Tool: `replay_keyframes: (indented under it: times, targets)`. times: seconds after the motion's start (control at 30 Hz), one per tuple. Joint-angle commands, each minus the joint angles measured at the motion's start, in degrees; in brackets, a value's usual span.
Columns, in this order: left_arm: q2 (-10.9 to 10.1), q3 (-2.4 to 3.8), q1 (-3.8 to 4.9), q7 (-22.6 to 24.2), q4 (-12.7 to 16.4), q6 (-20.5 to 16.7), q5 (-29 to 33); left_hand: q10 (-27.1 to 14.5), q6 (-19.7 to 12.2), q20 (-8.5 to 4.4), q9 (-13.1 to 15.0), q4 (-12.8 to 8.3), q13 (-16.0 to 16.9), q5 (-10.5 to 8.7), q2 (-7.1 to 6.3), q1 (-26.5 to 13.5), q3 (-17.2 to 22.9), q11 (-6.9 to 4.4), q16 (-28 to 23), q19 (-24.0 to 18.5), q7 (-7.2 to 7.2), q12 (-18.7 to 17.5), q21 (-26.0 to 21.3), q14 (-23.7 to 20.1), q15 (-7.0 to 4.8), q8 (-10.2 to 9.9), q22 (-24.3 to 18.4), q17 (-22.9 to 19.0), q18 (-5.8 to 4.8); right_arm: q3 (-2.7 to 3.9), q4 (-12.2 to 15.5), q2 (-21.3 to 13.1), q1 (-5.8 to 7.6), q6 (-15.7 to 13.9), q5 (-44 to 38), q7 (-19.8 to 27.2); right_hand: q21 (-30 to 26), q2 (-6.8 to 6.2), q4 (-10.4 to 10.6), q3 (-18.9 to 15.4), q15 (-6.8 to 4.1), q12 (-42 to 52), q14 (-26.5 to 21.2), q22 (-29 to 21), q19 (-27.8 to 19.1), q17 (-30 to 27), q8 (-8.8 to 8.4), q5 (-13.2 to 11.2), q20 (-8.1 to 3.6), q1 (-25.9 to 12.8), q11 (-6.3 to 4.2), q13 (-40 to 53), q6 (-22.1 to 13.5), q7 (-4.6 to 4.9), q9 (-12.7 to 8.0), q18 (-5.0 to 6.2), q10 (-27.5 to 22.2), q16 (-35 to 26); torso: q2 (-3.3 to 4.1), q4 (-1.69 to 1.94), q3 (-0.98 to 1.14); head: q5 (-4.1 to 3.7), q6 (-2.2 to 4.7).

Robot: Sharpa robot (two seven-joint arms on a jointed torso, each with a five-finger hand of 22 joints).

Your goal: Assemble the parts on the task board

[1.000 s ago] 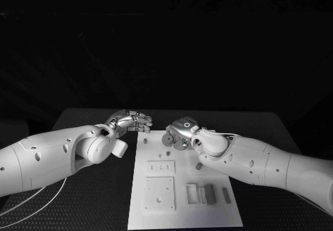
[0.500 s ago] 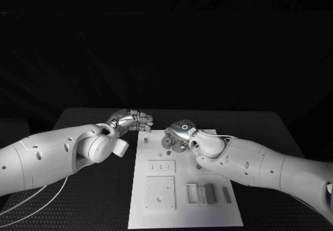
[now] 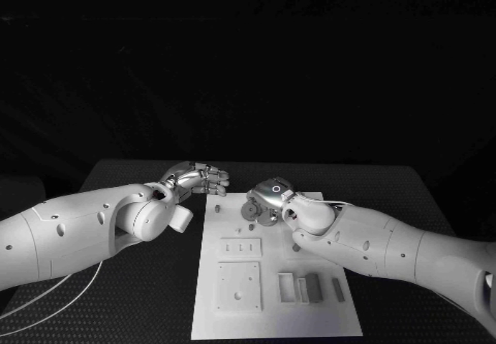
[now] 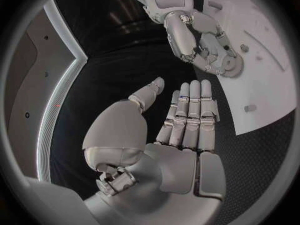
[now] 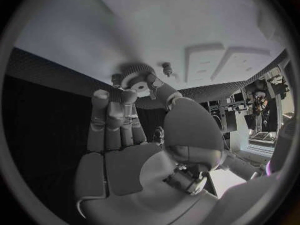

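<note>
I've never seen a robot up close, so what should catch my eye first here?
Two white arms meet over a white board on the black table. The right hand pinches a round gear at the board's far end, with the left hand beside the board's far corner, empty, fingers together. Nearer, grey blocks sit on the board.

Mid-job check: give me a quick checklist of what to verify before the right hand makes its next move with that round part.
1. Right hand grips the round part at its fingertips: ok.
2. Round part seated on the task board: cannot tell, the fingers cover its underside.
3. Left hand off the board's edge, holding nothing: ok.
4. Small peg beside the round part stands uncovered: ok.
5. Grey pieces at the board's near end lie apart from both hands: ok.
</note>
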Motion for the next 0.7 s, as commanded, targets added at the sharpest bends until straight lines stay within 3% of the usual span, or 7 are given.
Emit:
replay_keyframes:
  times: [0.03,0.17,0.23,0.37,0.47,0.7]
  targets:
    - [0.1,0.07,0.07,0.4,0.1,0.3,-0.1,0.3,-0.1,0.02,0.0,0.0,0.1,0.19,0.05,-0.2,-0.2,0.19,-0.3,-0.5,0.19,-0.3,-0.4,0.0,0.40,-0.3,0.1,0.1,0.29,-0.15,-0.4,0.0,-0.24,2.3,0.4,0.8,-0.4,-0.07,-0.1,0.4,0.01,-0.2,-0.4,0.7,-0.1,-0.1,-0.69,0.3,-0.04,0.5,0.40,-0.1,4.4,1.71,-0.2,0.71,-0.8,-0.4,-0.02,0.00,0.00,0.02,-0.01]
    - [0.0,0.07,0.07,0.3,0.1,0.3,-0.1,0.3,-0.1,0.02,0.0,0.0,0.1,0.19,0.04,-0.2,-0.2,0.19,-0.3,-0.5,0.20,-0.3,-0.4,0.0,0.41,-0.4,0.1,0.1,0.28,-0.17,-0.6,0.0,-0.23,1.9,2.3,1.2,-0.8,-1.32,-0.2,0.5,1.28,-0.2,-1.0,0.6,-0.5,-0.1,-3.94,0.3,0.21,0.8,1.87,-0.1,-1.1,3.34,-1.6,0.71,-1.6,-0.8,0.00,-0.10,0.04,0.02,0.04]
    - [0.1,0.07,0.07,0.3,0.1,0.4,-0.1,0.3,-0.1,0.02,0.0,0.0,0.1,0.19,0.04,-0.2,-0.2,0.19,-0.3,-0.5,0.20,-0.3,-0.4,0.0,0.41,-0.4,0.1,0.1,0.28,-0.17,-0.6,0.0,-0.23,1.4,2.8,1.1,-0.9,-2.78,0.1,0.6,2.21,-0.2,-1.2,0.6,-0.6,-0.1,-6.11,0.3,0.39,0.9,2.84,-0.1,-5.1,4.34,-2.6,0.71,-2.2,-0.8,0.03,-0.17,0.07,0.06,0.06]
    - [0.1,0.07,0.07,0.3,0.1,0.4,-0.1,0.3,-0.1,0.02,0.0,0.0,0.1,0.20,0.04,-0.2,-0.2,0.19,-0.3,-0.5,0.20,-0.4,-0.4,0.0,0.41,-0.4,0.1,0.1,0.29,-0.17,-0.1,-0.5,-0.23,0.9,3.9,1.0,-1.1,-4.20,1.4,1.2,2.72,0.0,-1.5,0.6,-0.5,0.0,-7.97,0.3,0.62,1.3,3.31,-0.1,-9.0,4.85,-3.4,0.71,-2.7,-0.9,0.02,-0.13,0.08,-0.05,0.08]
    - [0.0,0.07,0.07,0.2,0.1,0.5,-0.1,0.3,-0.2,0.02,0.0,0.0,0.1,0.20,0.03,-0.2,-0.2,0.19,-0.4,-0.5,0.20,-0.4,-0.4,0.0,0.41,-0.4,0.1,0.1,0.29,-0.15,0.8,-1.2,-0.22,-0.1,4.5,0.8,-1.1,-4.24,2.1,1.6,2.56,0.2,-1.6,0.6,-0.6,0.0,-7.70,0.3,0.70,1.8,3.07,-0.1,-9.0,4.55,-3.2,0.71,-2.9,-0.9,0.00,-0.05,0.09,-0.29,0.05]
    - [-0.3,0.06,0.07,0.1,0.1,0.4,-0.1,0.3,-0.2,0.03,0.0,0.0,0.1,0.19,0.00,-0.2,-0.2,0.21,-0.4,-0.5,0.22,-0.4,-0.4,-0.1,0.42,-0.4,0.1,0.2,0.28,-0.14,1.5,-1.8,-0.18,0.8,6.0,1.4,-1.2,-4.43,2.9,1.6,2.41,0.3,-1.8,0.7,-0.7,0.0,-7.31,0.3,0.79,2.0,2.88,-0.3,-8.9,4.33,-2.9,0.71,-3.2,-0.9,0.02,-0.13,0.12,-0.17,-0.02]
